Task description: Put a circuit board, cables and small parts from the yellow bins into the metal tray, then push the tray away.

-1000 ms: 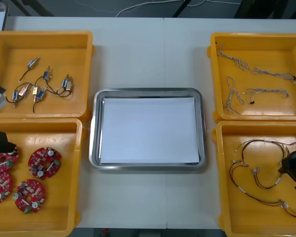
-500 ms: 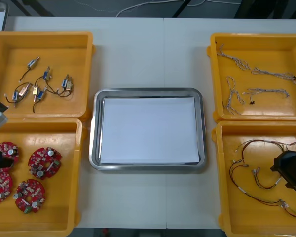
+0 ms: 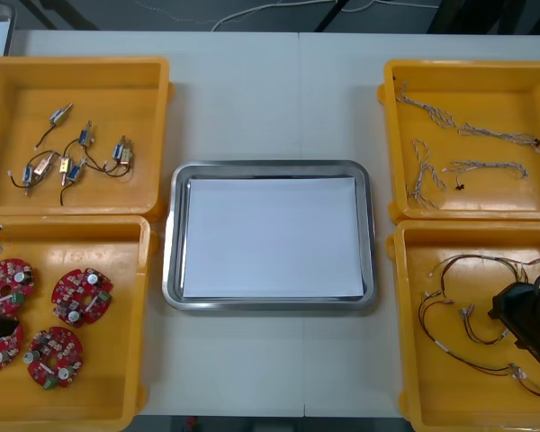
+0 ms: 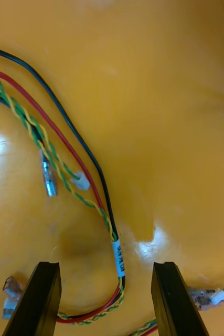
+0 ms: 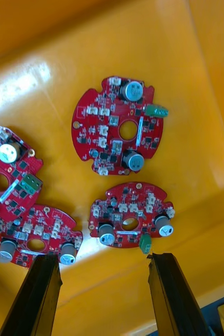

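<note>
Left gripper (image 5: 104,296) open, fingers apart, above round red circuit boards (image 5: 130,214) in near-left yellow bin (image 3: 117,382). Boards have centre hole, grey cylindrical parts, green connector. Right gripper (image 4: 105,299) open over red, black and twisted yellow-green cable bundle (image 4: 119,258) with white label, in near-right yellow bin (image 3: 432,398). Shiny metal tray (image 3: 268,167), white inside, at tabletop centre.

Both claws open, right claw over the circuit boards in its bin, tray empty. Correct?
No. The right wrist view shows the right claw over cables in its yellow bin; the circuit boards lie under the left claw. Rest stands.
</note>
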You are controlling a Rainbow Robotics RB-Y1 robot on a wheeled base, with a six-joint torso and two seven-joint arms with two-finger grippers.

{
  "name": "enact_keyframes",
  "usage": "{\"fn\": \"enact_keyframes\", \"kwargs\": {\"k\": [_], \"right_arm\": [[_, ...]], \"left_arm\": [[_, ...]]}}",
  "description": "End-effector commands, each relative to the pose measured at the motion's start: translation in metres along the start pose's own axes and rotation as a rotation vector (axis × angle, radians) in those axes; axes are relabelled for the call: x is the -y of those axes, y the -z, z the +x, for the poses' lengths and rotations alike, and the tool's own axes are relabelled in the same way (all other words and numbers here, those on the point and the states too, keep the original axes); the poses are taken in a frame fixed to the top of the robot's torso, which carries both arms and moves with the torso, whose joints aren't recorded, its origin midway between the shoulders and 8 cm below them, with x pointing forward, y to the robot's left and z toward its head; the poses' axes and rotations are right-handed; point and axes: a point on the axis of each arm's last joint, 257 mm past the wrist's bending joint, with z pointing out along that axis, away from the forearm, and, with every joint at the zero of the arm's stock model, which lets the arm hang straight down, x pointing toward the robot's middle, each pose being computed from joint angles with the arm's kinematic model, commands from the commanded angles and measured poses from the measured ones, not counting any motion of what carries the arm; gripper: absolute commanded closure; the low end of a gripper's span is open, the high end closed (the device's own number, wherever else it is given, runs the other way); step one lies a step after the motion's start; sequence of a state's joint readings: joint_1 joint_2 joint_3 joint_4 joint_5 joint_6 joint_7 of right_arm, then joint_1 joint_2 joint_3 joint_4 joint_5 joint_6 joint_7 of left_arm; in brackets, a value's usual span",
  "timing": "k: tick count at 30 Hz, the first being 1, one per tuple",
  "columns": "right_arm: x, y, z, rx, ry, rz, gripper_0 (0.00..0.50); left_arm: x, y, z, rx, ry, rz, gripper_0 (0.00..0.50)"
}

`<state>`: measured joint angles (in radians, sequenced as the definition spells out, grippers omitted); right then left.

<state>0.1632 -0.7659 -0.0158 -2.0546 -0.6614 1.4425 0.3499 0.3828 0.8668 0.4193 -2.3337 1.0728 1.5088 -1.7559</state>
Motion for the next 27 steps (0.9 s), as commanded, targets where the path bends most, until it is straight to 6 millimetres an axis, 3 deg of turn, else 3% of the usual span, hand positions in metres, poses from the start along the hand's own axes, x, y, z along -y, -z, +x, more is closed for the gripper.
{"fn": "enact_keyframes", "kwargs": {"k": [1,5,14,18,20,21,22,23,24,26,27], "right_arm": [[0.008,-0.014,0.017,-0.032,0.048,0.002,0.000],[0.008,-0.019,0.019,-0.035,0.048,-0.002,0.000],[0.010,-0.021,0.022,-0.043,0.048,0.001,0.000],[0.011,-0.022,0.024,-0.049,0.046,0.003,0.030],[0.012,-0.023,0.024,-0.051,0.045,0.003,0.138],[0.011,-0.023,0.024,-0.051,0.045,0.001,0.224],[0.012,-0.023,0.025,-0.054,0.046,0.003,0.224],[0.012,-0.023,0.025,-0.054,0.045,0.004,0.354],[0.012,-0.023,0.025,-0.055,0.045,0.006,0.416],[0.012,-0.023,0.026,-0.055,0.047,0.007,0.498],[0.012,-0.023,0.026,-0.055,0.047,0.007,0.500]], "left_arm": [[0.005,0.000,0.015,-0.014,0.033,-0.005,0.000],[0.004,-0.004,0.030,-0.055,0.022,-0.019,0.000],[0.003,-0.013,0.044,-0.108,0.002,-0.046,0.000],[0.004,-0.016,0.048,-0.135,-0.011,-0.053,0.000],[0.006,-0.020,0.049,-0.161,-0.021,-0.046,0.000],[0.008,-0.022,0.049,-0.162,-0.020,-0.039,0.000],[0.010,-0.024,0.049,-0.167,-0.021,-0.032,0.000],[0.012,-0.026,0.049,-0.169,-0.023,-0.027,0.000],[0.013,-0.027,0.051,-0.175,-0.023,-0.023,0.000],[0.014,-0.029,0.053,-0.183,-0.025,-0.020,0.000],[0.015,-0.030,0.055,-0.190,-0.023,-0.017,0.000]]}}
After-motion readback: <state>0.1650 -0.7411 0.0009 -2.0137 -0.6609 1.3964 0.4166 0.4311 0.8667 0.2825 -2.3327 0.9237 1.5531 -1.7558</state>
